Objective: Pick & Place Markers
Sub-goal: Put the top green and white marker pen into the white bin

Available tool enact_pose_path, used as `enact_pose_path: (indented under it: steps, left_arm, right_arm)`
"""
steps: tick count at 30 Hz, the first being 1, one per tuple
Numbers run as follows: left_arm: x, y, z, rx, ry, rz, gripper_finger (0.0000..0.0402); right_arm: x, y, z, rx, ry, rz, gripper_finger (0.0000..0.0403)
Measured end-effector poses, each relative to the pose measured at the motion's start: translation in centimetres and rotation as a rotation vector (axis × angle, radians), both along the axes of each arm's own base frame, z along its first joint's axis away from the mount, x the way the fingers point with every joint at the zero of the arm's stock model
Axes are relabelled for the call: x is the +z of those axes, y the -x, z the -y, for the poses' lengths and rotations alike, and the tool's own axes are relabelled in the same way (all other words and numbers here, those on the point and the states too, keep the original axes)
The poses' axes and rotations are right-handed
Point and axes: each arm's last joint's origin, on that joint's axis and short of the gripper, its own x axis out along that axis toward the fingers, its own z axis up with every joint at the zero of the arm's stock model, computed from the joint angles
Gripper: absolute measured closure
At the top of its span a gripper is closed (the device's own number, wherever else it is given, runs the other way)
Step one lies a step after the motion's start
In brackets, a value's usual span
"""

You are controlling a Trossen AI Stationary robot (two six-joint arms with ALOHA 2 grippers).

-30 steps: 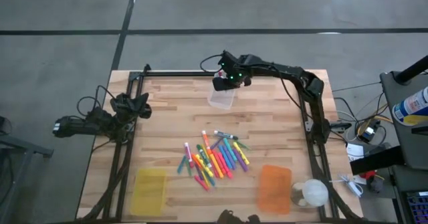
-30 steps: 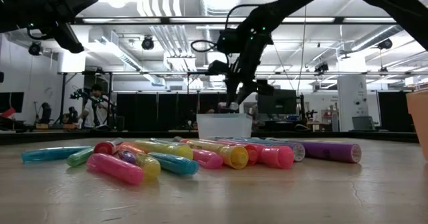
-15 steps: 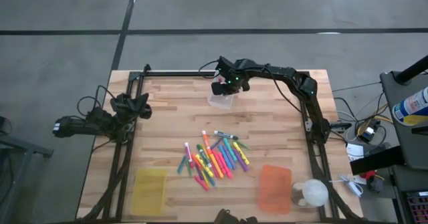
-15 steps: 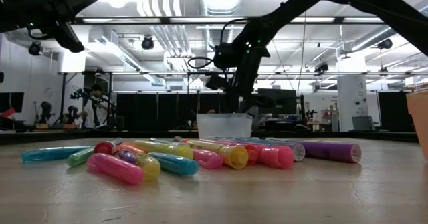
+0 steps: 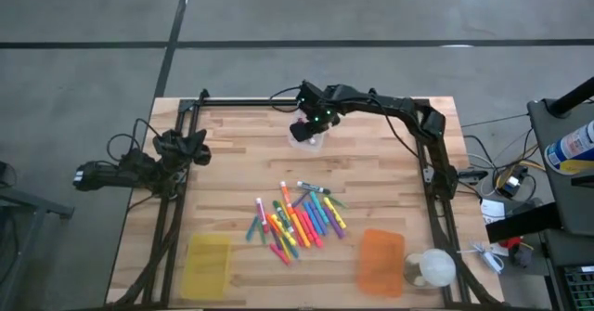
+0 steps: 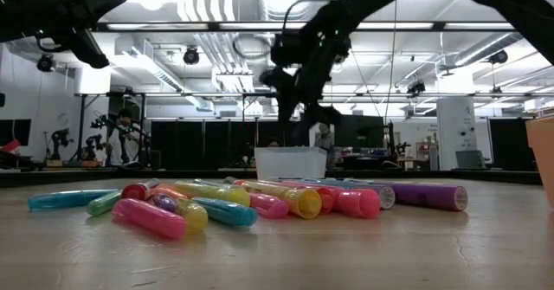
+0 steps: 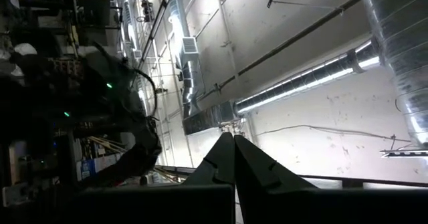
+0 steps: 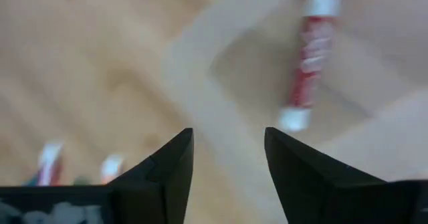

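One red marker (image 8: 309, 57) is seen lying in the clear bin (image 5: 307, 137), just past the parted fingers of the right hand (image 5: 313, 125); nothing is held between them. A drop-off is judged to be just completed, with the hand poised directly over the bin at the far side of the table (image 5: 232, 153).

Right hand state: fingers spread, empty, seen in the right wrist view with bare wood and the bin's pale wall between the tips. Marker and fingers are apart, not touching.

Left hand (image 7: 234, 158): pinched closed, parked over the table's left edge, pointed up at the ceiling; idle.

Remaining work: the heap of markers (image 5: 299, 220) is spread near the middle of the table, toward the near edge, well apart from the right hand. Pink, orange, yellow, green, blue and purple ones are noted, several overlapping.

Next move, as judged: the right arm is to be carried from the bin to the heap, lowered over one marker at its fringe, and closed across the barrel without neighbours being dragged along.

Yellow bin (image 5: 208, 264) and orange bin (image 5: 381, 261) sit at the near corners, apparently untouched.
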Motion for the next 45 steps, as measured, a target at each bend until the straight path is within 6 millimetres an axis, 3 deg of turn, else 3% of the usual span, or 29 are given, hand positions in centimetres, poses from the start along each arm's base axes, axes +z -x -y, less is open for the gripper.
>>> enact_pose_path:
  steps: [8, 13, 17, 22, 28, 34, 45]
  left_arm:
    - [-0.1, 0.0, -0.1, 0.084, -0.023, -0.049, 0.0402]
    - [-0.3, -0.2, -0.2, 0.108, -0.045, -0.09, 0.0402]
    - [-0.4, -0.2, -0.2, 0.114, -0.004, -0.084, 0.0401]
    - [-0.3, -0.5, -0.2, 0.097, 0.023, -0.086, 0.0366]
    - [0.7, -0.9, 0.2, -0.06, 0.006, -0.056, 0.0307]
    - [1.6, -0.8, 0.2, -0.077, -0.004, -0.036, 0.0301]
    - [2.2, -0.6, 0.3, -0.116, -0.002, 0.005, 0.03]
  right_arm:
    - [4.1, -0.9, -8.7, 0.436, 0.103, 0.097, 0.0242]
    - [3.9, -1.1, -12.7, 0.574, 0.147, 0.053, 0.0248]
    - [2.7, -0.8, -14.6, 0.622, 0.187, -0.017, 0.0246]
    - [1.1, 0.0, -16.0, 0.671, 0.17, -0.091, 0.0247]
    - [-1.5, 0.9, -16.5, 0.686, 0.148, -0.145, 0.0254]
    - [-3.4, 0.9, -16.5, 0.614, 0.139, -0.115, 0.0264]
    - [-6.2, 2.3, -16.4, 0.563, 0.207, -0.209, 0.028]
